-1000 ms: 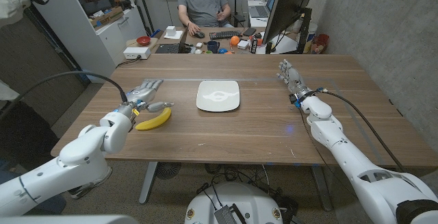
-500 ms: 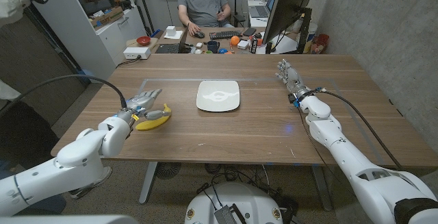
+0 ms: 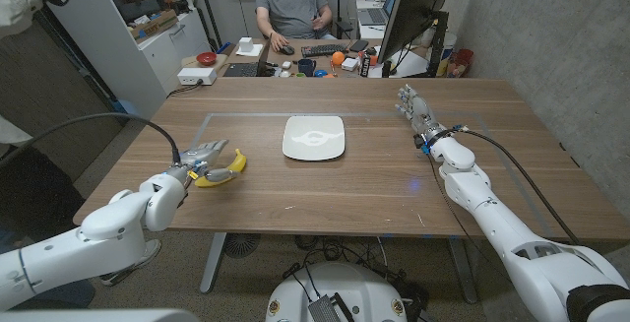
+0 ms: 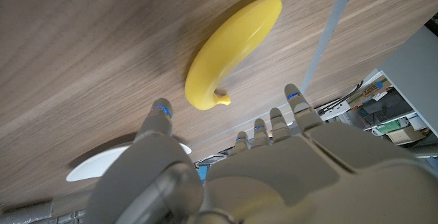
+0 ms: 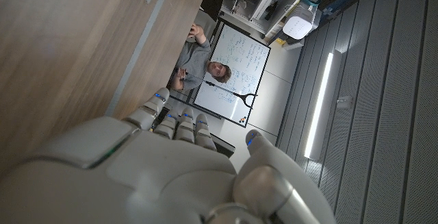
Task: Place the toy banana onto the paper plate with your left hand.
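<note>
The yellow toy banana (image 3: 226, 169) lies on the wooden table at the near left. My left hand (image 3: 202, 154) hovers over its near end with fingers spread and nothing in its grasp. In the left wrist view the banana (image 4: 233, 53) lies just beyond the fingertips (image 4: 293, 95), with a gap between them. The white paper plate (image 3: 314, 137) sits at the table's middle, to the right of the banana, and shows as a white plate edge (image 4: 102, 166) in the left wrist view. My right hand (image 3: 414, 107) stands at the far right, fingers straight and holding nothing; the right wrist view shows its back (image 5: 171, 162).
A person (image 3: 290, 7) sits behind the table at a desk with a keyboard (image 3: 325, 50) and small items. A monitor (image 3: 413, 7) stands at the back right, shelves (image 3: 148, 17) at the back left. A pale tape line (image 3: 246, 115) crosses the table near the plate.
My left hand has drawn back toward me and come down over the banana's near end. The banana, the plate and the right hand have stayed where they were.
</note>
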Controlling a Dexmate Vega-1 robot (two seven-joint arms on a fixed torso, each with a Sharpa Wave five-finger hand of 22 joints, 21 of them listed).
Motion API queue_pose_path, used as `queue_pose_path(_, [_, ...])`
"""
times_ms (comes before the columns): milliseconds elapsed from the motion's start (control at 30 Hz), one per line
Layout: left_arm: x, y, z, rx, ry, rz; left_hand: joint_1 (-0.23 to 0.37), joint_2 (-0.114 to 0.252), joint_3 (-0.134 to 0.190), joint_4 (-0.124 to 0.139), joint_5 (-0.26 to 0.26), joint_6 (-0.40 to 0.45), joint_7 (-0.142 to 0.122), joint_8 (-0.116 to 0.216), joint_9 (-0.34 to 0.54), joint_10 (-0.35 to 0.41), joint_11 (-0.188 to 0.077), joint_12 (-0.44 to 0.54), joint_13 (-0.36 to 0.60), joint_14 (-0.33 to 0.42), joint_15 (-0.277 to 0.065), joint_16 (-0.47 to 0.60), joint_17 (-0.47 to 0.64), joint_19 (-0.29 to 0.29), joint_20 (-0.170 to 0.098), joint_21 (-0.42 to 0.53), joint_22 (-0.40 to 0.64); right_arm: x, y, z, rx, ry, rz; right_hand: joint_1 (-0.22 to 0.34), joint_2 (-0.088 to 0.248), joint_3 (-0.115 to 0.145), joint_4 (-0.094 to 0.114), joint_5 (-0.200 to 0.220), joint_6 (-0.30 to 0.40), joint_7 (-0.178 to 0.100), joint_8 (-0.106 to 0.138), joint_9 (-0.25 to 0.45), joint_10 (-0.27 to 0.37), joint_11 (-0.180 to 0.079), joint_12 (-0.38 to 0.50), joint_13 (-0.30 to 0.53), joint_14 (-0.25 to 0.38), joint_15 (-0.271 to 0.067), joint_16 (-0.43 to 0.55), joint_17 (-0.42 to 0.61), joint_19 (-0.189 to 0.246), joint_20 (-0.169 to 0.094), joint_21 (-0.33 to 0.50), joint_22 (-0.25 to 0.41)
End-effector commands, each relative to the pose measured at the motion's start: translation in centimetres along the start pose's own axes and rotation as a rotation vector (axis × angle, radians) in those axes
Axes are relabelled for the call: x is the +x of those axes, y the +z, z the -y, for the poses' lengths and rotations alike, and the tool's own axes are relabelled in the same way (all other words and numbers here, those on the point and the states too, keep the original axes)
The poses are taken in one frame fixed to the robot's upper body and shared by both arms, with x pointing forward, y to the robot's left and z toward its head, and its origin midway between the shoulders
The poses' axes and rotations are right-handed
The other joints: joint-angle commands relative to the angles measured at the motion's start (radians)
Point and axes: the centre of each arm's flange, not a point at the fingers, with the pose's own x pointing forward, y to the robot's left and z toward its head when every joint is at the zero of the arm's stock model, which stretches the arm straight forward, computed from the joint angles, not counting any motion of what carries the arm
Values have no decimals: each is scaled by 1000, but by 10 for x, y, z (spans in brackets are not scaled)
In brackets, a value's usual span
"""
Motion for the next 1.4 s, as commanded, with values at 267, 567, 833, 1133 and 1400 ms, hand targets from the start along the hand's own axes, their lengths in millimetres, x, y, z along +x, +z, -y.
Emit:
queue_pose_path(267, [16, -1, 23, -5, -105, -9, 27, 7, 12, 1, 0, -22, 8, 6, 3, 10, 1, 0, 5, 16, 1, 4, 0, 18, 4, 2, 2, -6, -1, 4, 0, -14, 1, 7, 12, -2, -4, 7, -2, 9, 2, 5, 8, 5, 5, 5, -1, -1, 5, 3, 9, 0, 6, 5])
queue_pose_path(567, [18, 1, 21, -30, -72, 23, 51, 24, 18, 5, -5, 0, 14, 11, 3, 27, 3, 4, 6, 37, -2, 6, -1, 45, -9, 6, 2, -5, -1, 4, -1, -8, 1, 7, 12, -2, -4, 8, -2, 8, 2, 5, 6, 5, 5, 5, 0, -1, 5, 3, 10, 0, 6, 5])
queue_pose_path(833, [19, 0, 20, -59, -93, 30, 138, 63, 21, 2, -19, 61, 36, 12, 3, 104, 14, 13, 2, 177, -23, 21, -10, 287, -77, 71, 0, -5, -1, 4, 2, -9, 4, 7, 11, -3, -4, 8, 0, 8, 3, 5, 8, 6, 5, 5, 0, -1, 5, 3, 10, 0, 6, 5])
queue_pose_path(1133, [28, 0, 25, -87, -179, 30, 230, 69, -1, 2, -23, 130, 115, 16, 4, 191, 38, 14, -6, 369, -53, 33, -17, 529, -98, 130, -3, -5, 0, 5, 5, -28, 18, 7, 12, -3, -4, 8, 1, 6, 3, 5, 12, 7, 7, 5, 5, -1, 7, 3, 11, 0, 7, 5])
queue_pose_path(1400, [36, -3, 26, -141, -238, 33, 304, 106, 10, 12, -24, 431, 170, 65, 6, 537, 12, 70, -11, 670, -177, 53, -19, 710, -184, 162, -3, -3, 0, 6, 4, -38, 34, 7, 13, -4, -4, 8, 5, 2, 5, 5, 20, 8, 9, 5, 19, 1, 11, 3, 20, 0, 10, 5])
